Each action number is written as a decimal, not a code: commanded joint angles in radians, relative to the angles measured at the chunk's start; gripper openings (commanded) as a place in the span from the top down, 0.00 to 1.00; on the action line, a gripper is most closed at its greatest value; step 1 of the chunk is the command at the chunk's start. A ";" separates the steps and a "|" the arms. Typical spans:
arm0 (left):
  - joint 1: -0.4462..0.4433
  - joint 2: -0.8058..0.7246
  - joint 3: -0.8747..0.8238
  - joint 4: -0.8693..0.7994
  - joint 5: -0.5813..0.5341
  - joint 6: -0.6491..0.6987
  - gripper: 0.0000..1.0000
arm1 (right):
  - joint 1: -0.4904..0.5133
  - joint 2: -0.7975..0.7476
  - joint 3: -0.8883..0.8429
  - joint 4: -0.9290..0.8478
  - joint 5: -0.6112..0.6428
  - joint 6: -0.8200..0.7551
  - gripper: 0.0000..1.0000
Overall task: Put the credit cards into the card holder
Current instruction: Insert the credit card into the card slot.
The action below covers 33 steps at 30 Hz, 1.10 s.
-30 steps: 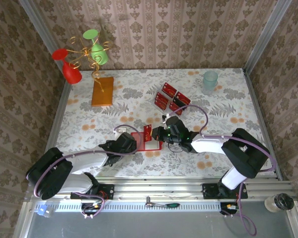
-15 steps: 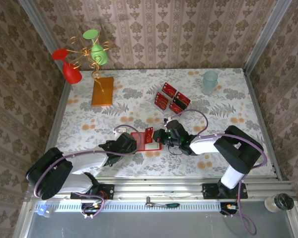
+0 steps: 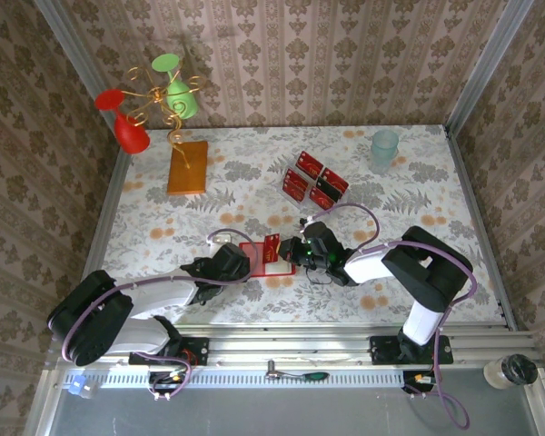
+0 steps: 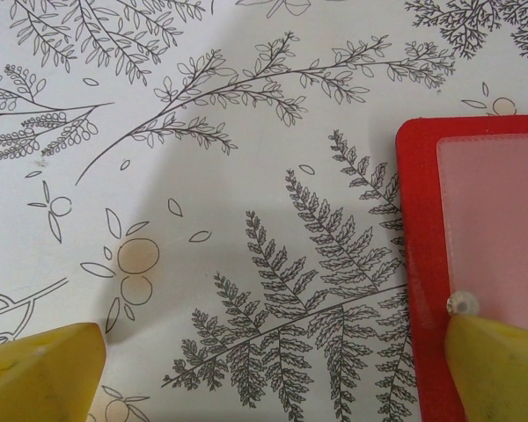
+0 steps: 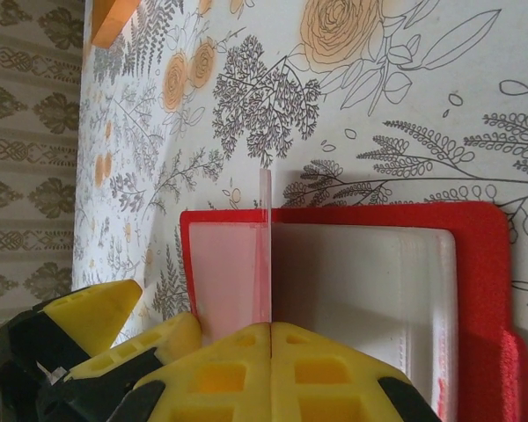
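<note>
The right gripper (image 5: 271, 327) has its jaws pressed together on one credit card (image 5: 266, 246), which stands on edge and points down at the pale inside of the card holder (image 5: 480, 255). The card's lower edge sits right at the middle fold of the open holder, but it does not look seated in a pocket yet (the wrist view sees it edge-on, so how deep it goes cannot be told). The left gripper (image 4: 268, 369) is spread wide. One yellow fingertip (image 4: 497, 365) lies over the red border of the holder and seems to pin it flat, while the other hangs over bare worktop (image 3: 409, 200). From above, the holder lies open between the two grippers, near the front of the worktop. A cluster of the remaining credit cards (image 3: 313, 182) stands propped in a clear rack further back, well apart from the holder. I judge the task to be at an early or middle stage: one card is at the point of insertion, several are waiting in the cluster, and each of those has to be fetched and slid in. Whether any card is already tucked inside the holder cannot be told from these views.
</note>
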 commanded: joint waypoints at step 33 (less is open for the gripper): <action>-0.011 0.033 -0.029 -0.027 -0.023 -0.009 0.00 | 0.030 0.044 -0.056 0.052 -0.035 0.031 1.00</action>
